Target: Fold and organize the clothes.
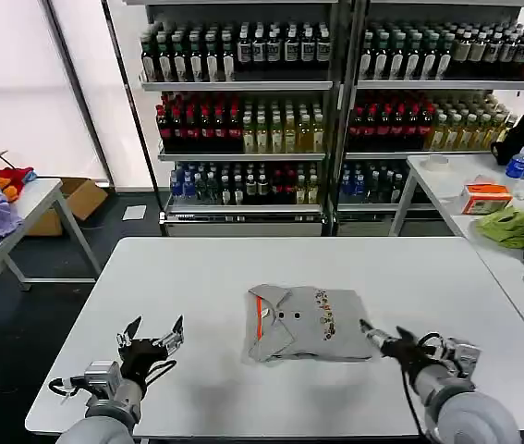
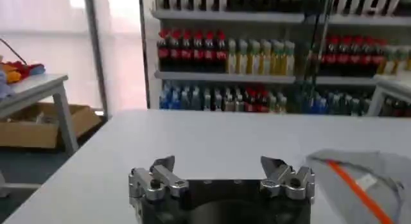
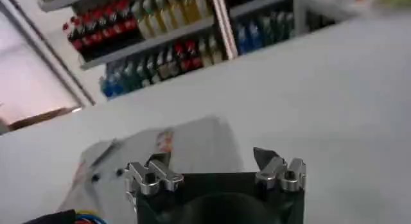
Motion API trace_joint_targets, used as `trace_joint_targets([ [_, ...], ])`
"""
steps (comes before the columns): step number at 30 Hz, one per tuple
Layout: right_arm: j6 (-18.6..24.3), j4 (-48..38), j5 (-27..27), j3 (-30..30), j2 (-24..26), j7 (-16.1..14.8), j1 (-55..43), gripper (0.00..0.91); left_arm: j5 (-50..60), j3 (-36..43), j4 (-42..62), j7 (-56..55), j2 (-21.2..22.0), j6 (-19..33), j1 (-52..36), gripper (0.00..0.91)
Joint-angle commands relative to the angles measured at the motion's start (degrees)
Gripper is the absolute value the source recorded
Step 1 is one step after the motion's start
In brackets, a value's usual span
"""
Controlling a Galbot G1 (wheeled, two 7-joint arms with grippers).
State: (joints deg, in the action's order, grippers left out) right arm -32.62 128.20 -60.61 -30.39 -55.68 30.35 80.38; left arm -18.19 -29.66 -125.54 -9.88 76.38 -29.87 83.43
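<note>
Soft, light, floppy: best pinched at a folded edge or corner, likely to sag and unfold if lifted by one point.
Nearest, left gripper (image 1: 152, 335) spread wide left of the shirt (image 1: 306, 323), right gripper (image 1: 382, 340) spread at its right edge; beyond, grey, orange-lined collar, chest print, folded mid-worktop (image 1: 197, 277).

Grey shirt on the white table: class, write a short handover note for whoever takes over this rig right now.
Left gripper: open, holding nothing, above the table's near left part, apart from the shirt.
Right gripper: open, holding nothing, just off the shirt's right edge.
Grey shirt: mid-table, already folded into a compact rectangle, orange-lined buttoned collar and chest print facing up.
Done: the fold looks complete.
Left: probably move the folded shirt to wherever it is stacked, then fetch any further clothes.
</note>
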Motion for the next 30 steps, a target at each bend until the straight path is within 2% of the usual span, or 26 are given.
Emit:
trace_joint_targets([
  [1, 3.4, 0.9, 29.2, -20.6, -2.8, -7.5, 5.4, 0.907, -1.0, 0.3, -0.5, 0.3, 1.8, 10.6, -0.3, 0.907],
  [2, 8.3, -1.1, 35.4, -19.2, -4.5, -9.8, 7.9, 0.907, 0.0, 0.7, 0.3, 0.5, 1.9, 11.1, -0.5, 0.907],
  [3, 8.9, -1.6, 36.9, -17.9, -5.0, -10.3, 8.5, 0.907, 0.1, 0.8, 0.4, 0.5, 2.0, 11.9, -0.5, 0.907],
  [5, 7.9, -1.7, 32.3, -15.3, -6.2, -9.5, 10.2, 0.907, 3.6, 0.8, 0.7, 2.1, 1.9, 11.8, -0.4, 0.907],
  [7, 7.5, -2.2, 30.4, -14.0, -7.4, -8.9, 10.3, 0.907, 4.1, 1.1, 0.7, 1.7, 1.7, 12.5, -0.4, 0.907],
  [19, 7.4, -2.4, 33.5, -9.7, -9.9, -9.5, 6.6, 0.907, 2.4, 0.6, 2.6, 0.4, -0.8, 11.1, -2.0, 0.907],
  [30, 6.9, -2.2, 33.6, -9.2, -10.0, -10.1, 5.1, 0.907, 0.5, -0.8, 3.2, 1.3, -1.4, 11.5, -2.8, 0.907],
])
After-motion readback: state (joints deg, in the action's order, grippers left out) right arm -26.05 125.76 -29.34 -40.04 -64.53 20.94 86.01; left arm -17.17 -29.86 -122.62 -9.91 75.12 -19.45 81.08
